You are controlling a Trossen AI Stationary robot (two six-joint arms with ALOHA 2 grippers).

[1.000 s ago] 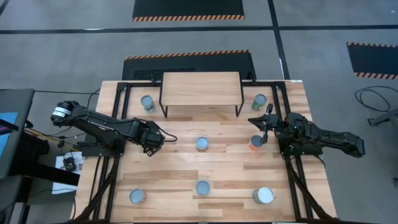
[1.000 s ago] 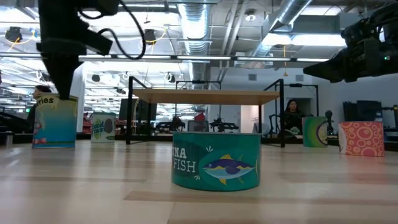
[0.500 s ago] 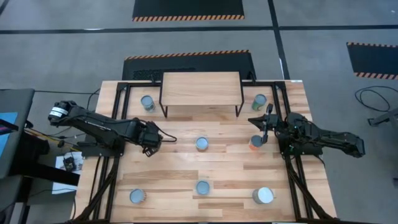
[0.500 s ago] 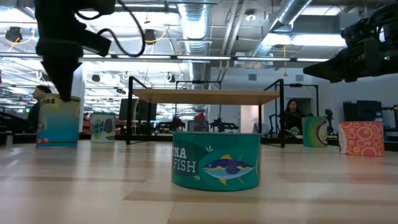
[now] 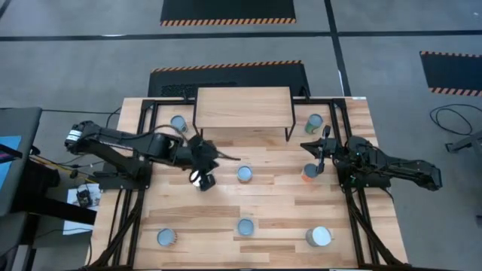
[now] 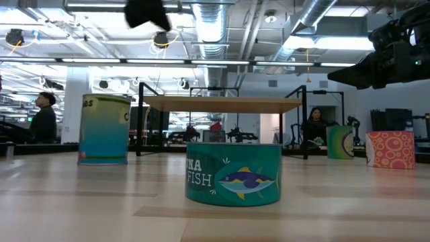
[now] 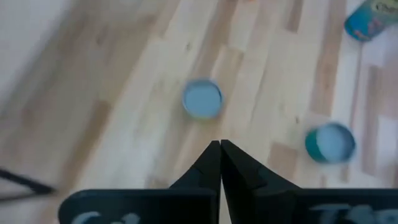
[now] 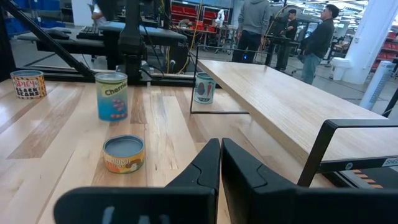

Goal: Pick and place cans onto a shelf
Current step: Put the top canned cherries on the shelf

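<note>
Our left gripper [image 7: 220, 144] hangs above the plank table [image 5: 263, 207] – dark fingers pressed together, pinching nothing – so the tall teal-labelled can [image 6: 104, 129] stands ungrasped, off the wood-topped shelf [image 5: 243, 107].

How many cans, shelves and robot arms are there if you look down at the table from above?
Cans: 8
Shelf: 1
Arms: 2
Total: 11
</note>
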